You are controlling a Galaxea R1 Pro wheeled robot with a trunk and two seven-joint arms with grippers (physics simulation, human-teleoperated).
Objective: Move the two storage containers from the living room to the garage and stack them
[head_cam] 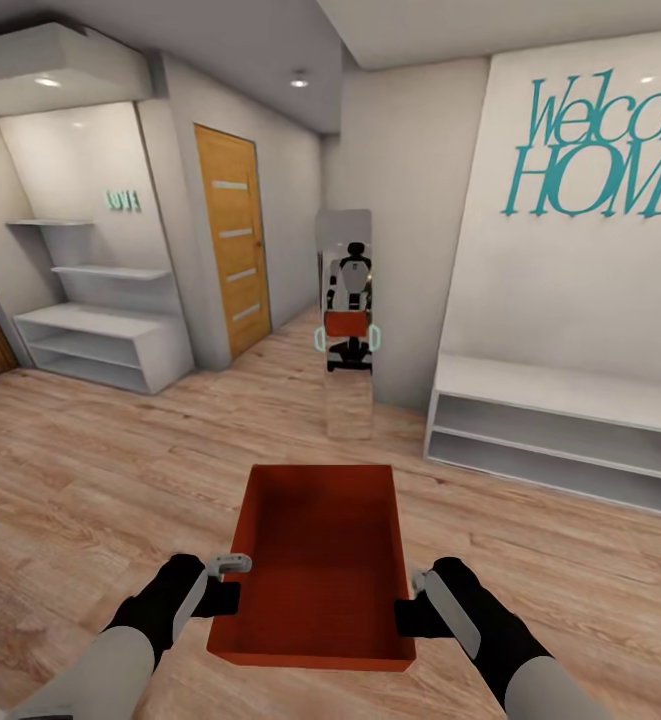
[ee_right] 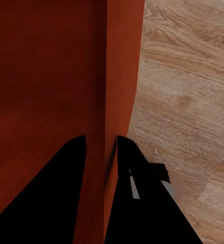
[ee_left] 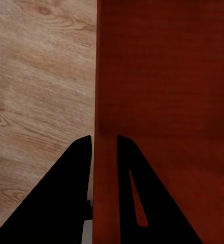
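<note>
red-orange storage container held level above the wood-plank floor, between both arms; left gripper jaws pinched on its left wall, right gripper jaws pinched on its right wall; mirror and white shelves ahead.

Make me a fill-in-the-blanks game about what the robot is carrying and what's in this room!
1. The storage container is held by ____ grippers.
2. The left gripper pinches the container's ____ between its fingers.
3. The floor under the robot is made of ____ planks.
4. The tall mirror ahead reflects the ____.

Missing words: two; wall; wood; robot
</note>
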